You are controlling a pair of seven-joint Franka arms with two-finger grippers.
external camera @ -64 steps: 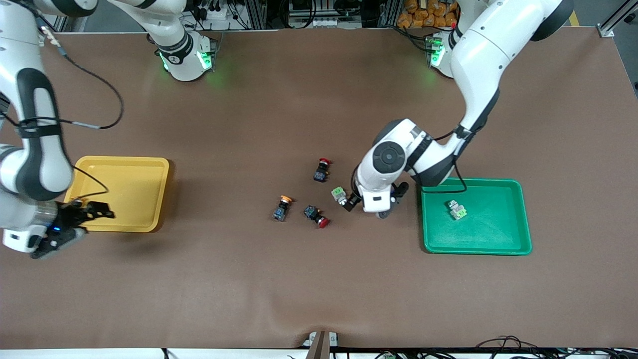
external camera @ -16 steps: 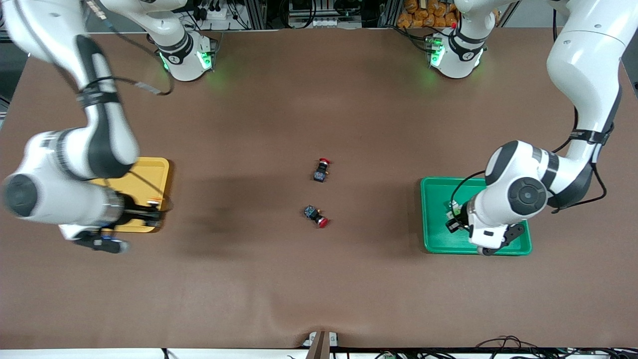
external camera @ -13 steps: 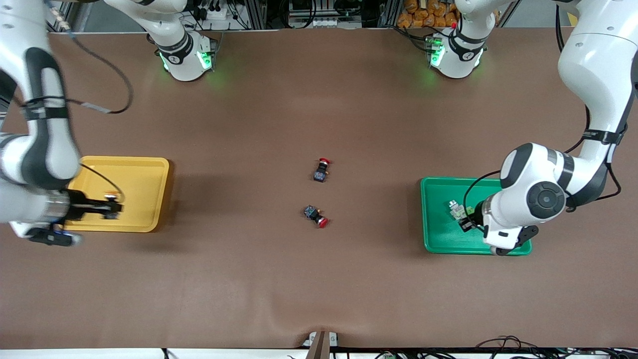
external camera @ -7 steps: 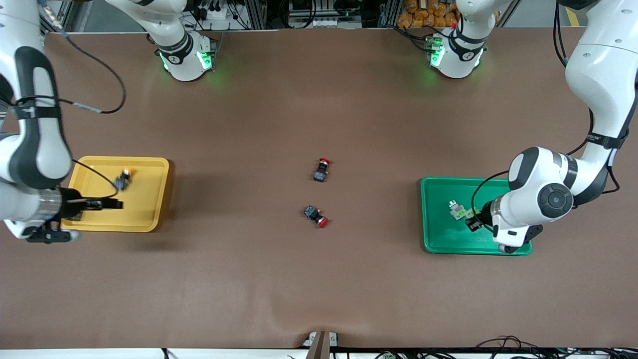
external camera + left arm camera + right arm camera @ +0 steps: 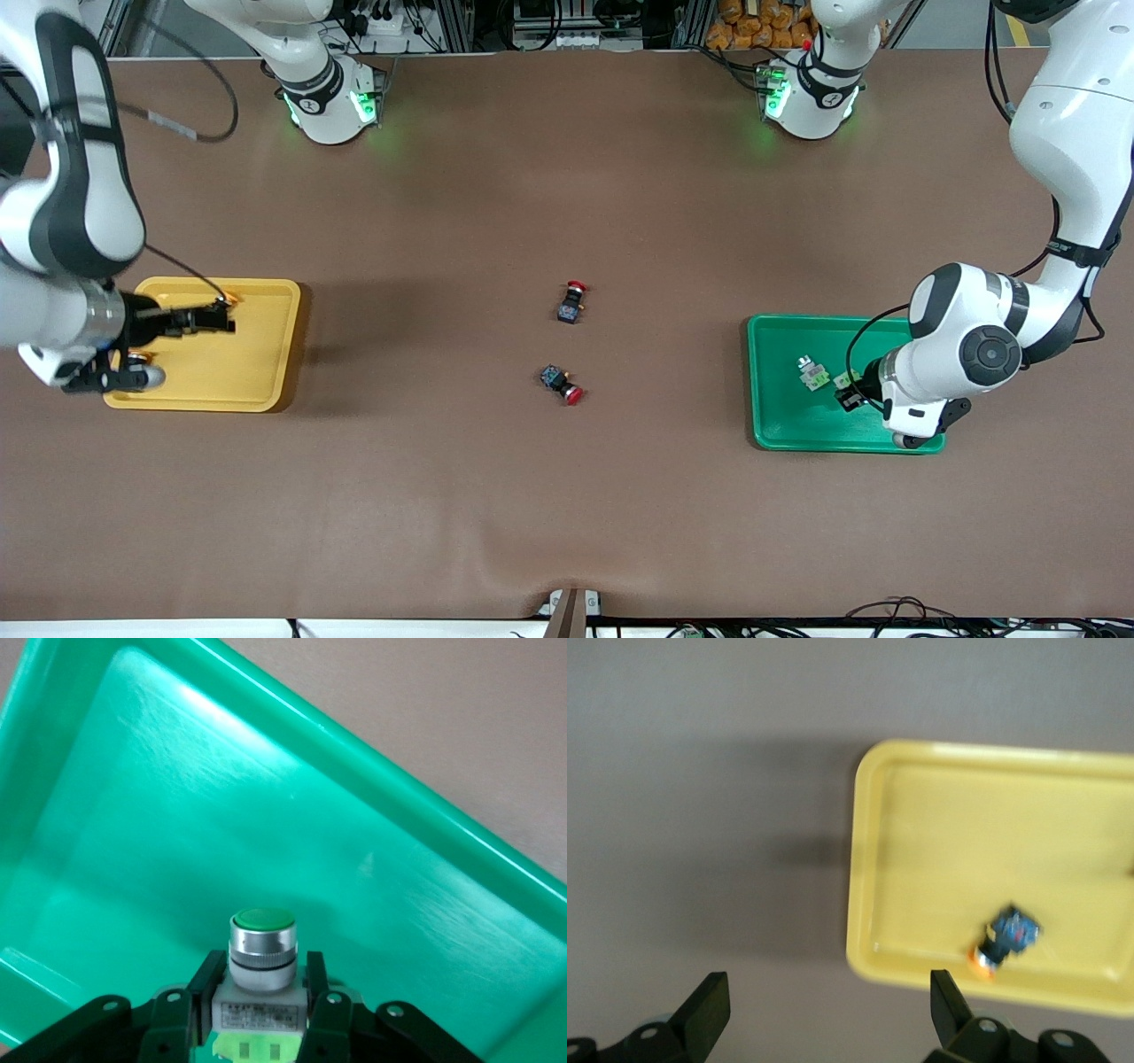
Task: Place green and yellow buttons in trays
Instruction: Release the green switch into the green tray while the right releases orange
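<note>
- Fingers of the left gripper (image 5: 257, 1028) are clamped on a green button (image 5: 262, 970); its round green cap and silver ring stick out past the fingertips.
- That left gripper (image 5: 849, 392) hangs over the green tray (image 5: 780, 425), with the held button above the tray's floor.
- Another green button (image 5: 811, 372) lies in the green tray, just beside the left gripper and toward the middle of the table from it.
- The green tray sits at the left arm's end of the table.
- The right gripper (image 5: 824, 1010) has its two fingers spread wide apart, and nothing is between them.
- That right gripper (image 5: 208, 319) is over the yellow tray (image 5: 257, 390), near the tray's edge that is farther from the front camera.
- In the right wrist view, a yellow button (image 5: 1001, 943) with a dark body and an orange cap lies in the yellow tray (image 5: 921, 859), close to one long rim.
- The yellow tray sits at the right arm's end of the table.
- Two red buttons lie on the brown table (image 5: 567, 496) between the trays, well apart from both.
- One red button (image 5: 572, 301) is farther from the front camera; the other red button (image 5: 562, 384) is nearer to it.
</note>
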